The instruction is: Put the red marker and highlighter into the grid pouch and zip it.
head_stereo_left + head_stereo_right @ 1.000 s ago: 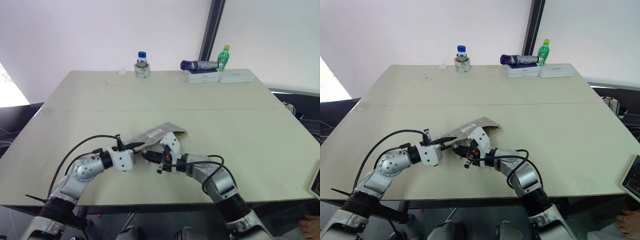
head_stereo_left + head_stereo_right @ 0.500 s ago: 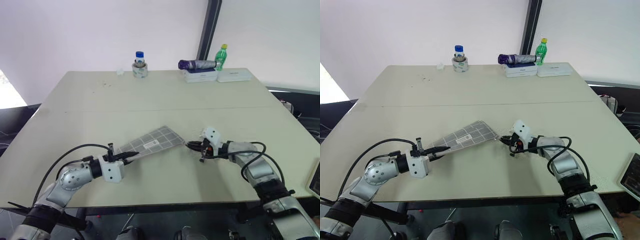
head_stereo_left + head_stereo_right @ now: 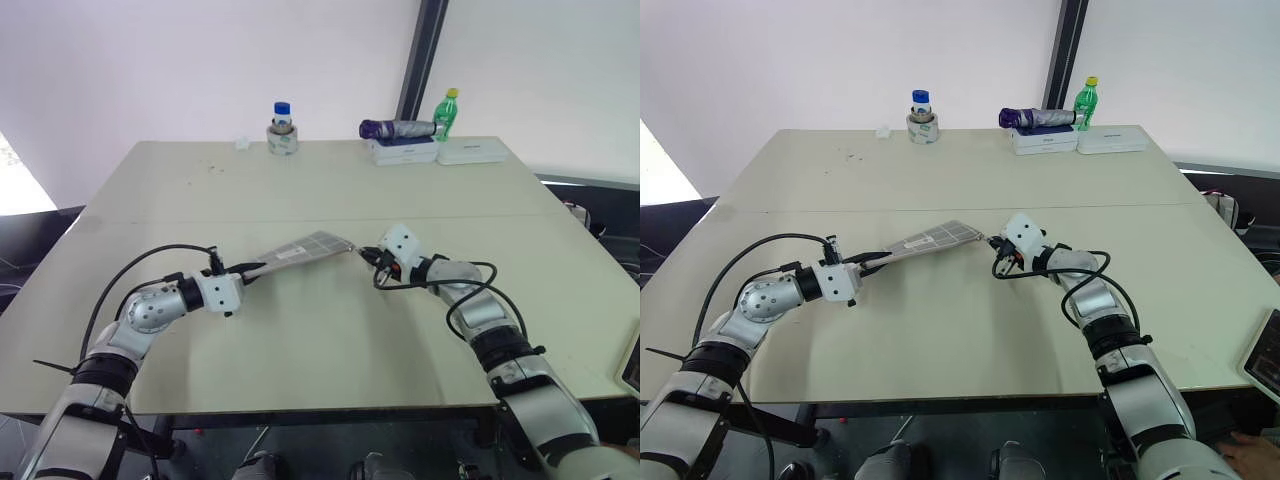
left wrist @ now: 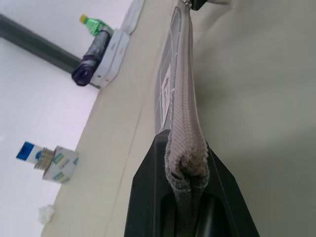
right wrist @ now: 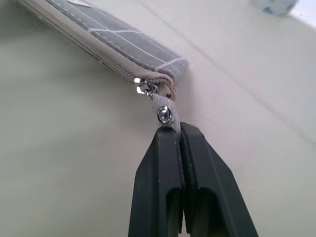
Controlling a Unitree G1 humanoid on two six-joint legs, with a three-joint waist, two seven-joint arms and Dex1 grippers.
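Observation:
The grid pouch, grey with thin white lines and a small white label, hangs stretched between both grippers just above the table. My left gripper is shut on its left end, the fabric bunched between the black fingers. At the right end, my right gripper is shut on the zipper pull tab. The slider sits at that end and the pouch mouth looks closed. The red marker and the highlighter are hidden.
Along the far edge of the beige table stand a blue-capped jar on a tape roll, a folded purple umbrella on white boxes and a green bottle. A small white scrap lies near the jar.
My right gripper has moved right from beside the left one to the pouch's far end, and the open mouth has closed. Both grippers have carried the stretched pouch farther from the front edge.

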